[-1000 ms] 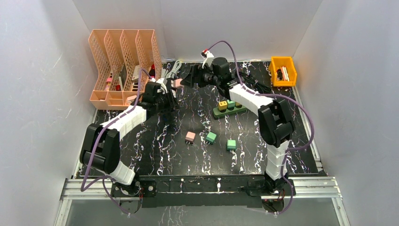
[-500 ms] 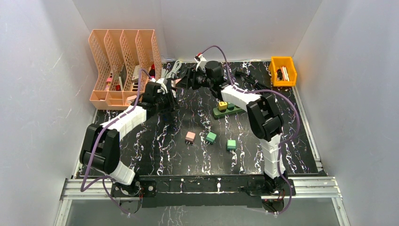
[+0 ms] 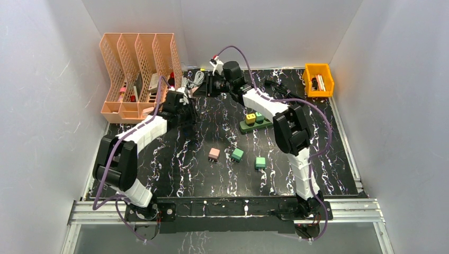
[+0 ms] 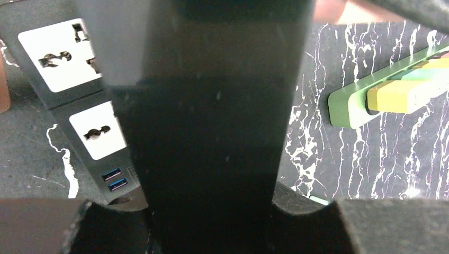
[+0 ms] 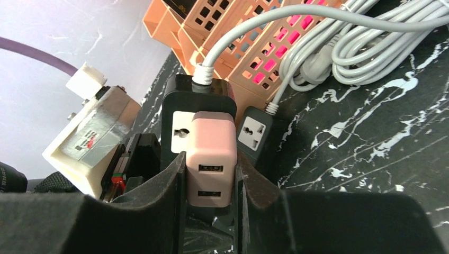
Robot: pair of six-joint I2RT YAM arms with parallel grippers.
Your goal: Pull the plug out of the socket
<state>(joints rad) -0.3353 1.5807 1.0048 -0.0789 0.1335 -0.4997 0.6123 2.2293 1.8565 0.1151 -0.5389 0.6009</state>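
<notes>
Top view: both arms reach to the far part of the surface (image 3: 174, 159), beside the orange racks (image 3: 137, 58). The right end effector (image 3: 210, 84) and the left end effector (image 3: 182, 104) meet there at the black power strip (image 5: 201, 95). The pink plug (image 5: 210, 159) is too hidden here to judge. The green strip (image 3: 258, 123) w/ coloured plugs lies apart, nearer the centre.

Left wrist view: a dark mass fills the middle, and the left end effector is closed on it. Sockets and USB ports of a second power strip show at the left.

Right wrist view: the plug sits in a socket of the strip. The right end effector is closed on it, one finger on each flat side. I judge the plug is light, rigid, smooth plastic, so it may slip, and the pins prob. grip firmly. Take hold on the flat sides, near the socket face, and pull straight along the pins w/o twisting. The strip looks light too and may lift w/ the plug if nothing holds it down.
</notes>
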